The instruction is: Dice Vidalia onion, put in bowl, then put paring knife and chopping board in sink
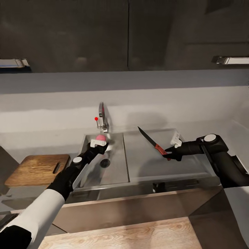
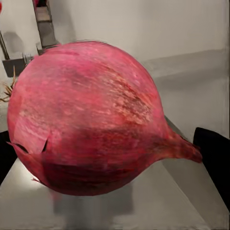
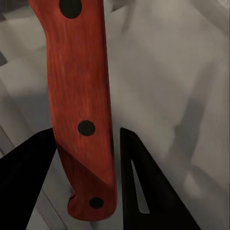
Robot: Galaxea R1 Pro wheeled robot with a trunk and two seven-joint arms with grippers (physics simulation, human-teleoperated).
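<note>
Nowhere do we find readable writing or a brand; the nearest thing to a mark is one red dot on the chrome tap, and the pale tags on our grippers are too blurred to read. We count one Vidalia onion, one paring knife, one chopping board, one sink and one tap; two metal handles sit under the dark wall cabinets, one at each side of the head view.

Our left gripper is closed on the onion and holds it above the basin, just in front of the tap; in the left wrist view the onion bulks large between the dark fingers, pinkish-red with its pointed tip toward one finger.

Our right gripper is clamped on the knife's red handle; the dark blade points up and toward the tap, above the steel drainboard; in the right wrist view the handle shows three dark rivets and stands between the two black fingers.

The board lies flat on the grey countertop, just beside the basin on our left, its slot handle hole toward the sink.
</note>
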